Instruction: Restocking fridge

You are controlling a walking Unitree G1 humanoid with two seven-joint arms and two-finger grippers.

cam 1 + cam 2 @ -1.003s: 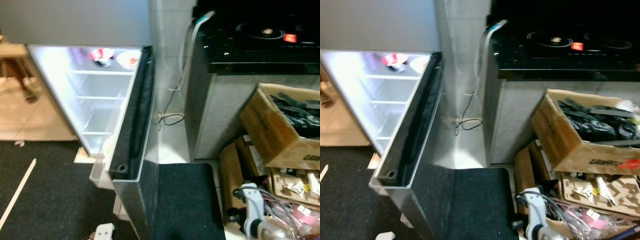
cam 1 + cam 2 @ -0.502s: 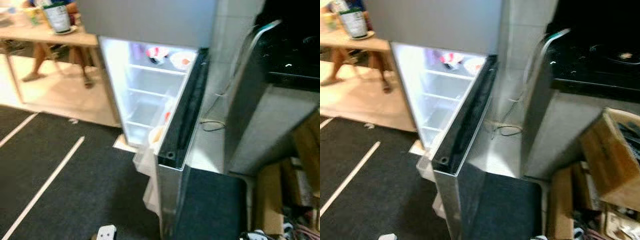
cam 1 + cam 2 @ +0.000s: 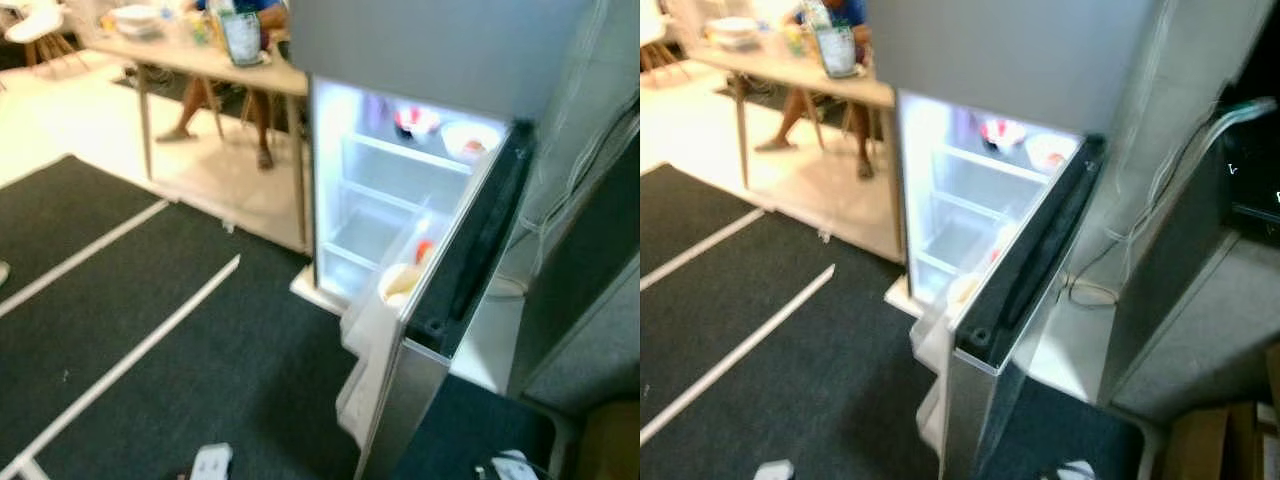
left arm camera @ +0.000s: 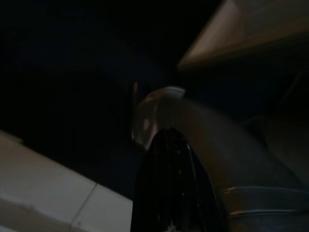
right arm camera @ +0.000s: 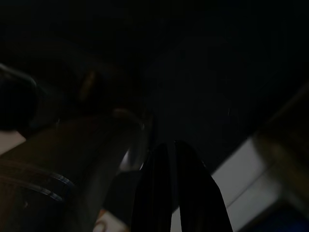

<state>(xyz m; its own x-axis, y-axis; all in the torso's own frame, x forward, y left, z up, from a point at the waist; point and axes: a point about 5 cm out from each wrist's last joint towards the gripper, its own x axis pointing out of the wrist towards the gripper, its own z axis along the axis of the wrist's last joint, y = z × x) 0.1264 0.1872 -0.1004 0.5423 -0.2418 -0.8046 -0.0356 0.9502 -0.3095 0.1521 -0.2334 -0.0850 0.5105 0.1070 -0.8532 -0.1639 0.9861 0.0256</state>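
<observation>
In front of the fridge: the robot is standing back from it, looking down at the open compartment.
Fridge point(image 3: 400, 190): it is standing lit and open, its door point(image 3: 1025, 275) swinging out toward the robot's right.
Inside: a red-and-white bowl point(image 3: 416, 121) and a white dish point(image 3: 468, 140) are sitting on the top shelf; the shelves below are looking mostly bare, with something pale point(image 3: 400, 283) low near the door.
Change: the view is now taking in more floor and room left of the fridge than a second ago — the camera has turned, the things have not; I'd judge the robot is heading off to fetch stock.
Left gripper point(image 4: 169, 145): moving in the dark, fingers pressed together, holding nothing I can make out.
Right gripper point(image 5: 169, 154): the same — fingers closed, moving.
Floor: dark carpet point(image 3: 150, 340) with pale stripes point(image 3: 130, 360) is running left of the fridge.
Room: a wooden table point(image 3: 200, 65) with a jar point(image 3: 241, 35) is standing behind and left of the fridge; a person's legs point(image 3: 190, 110) are showing under it.
</observation>
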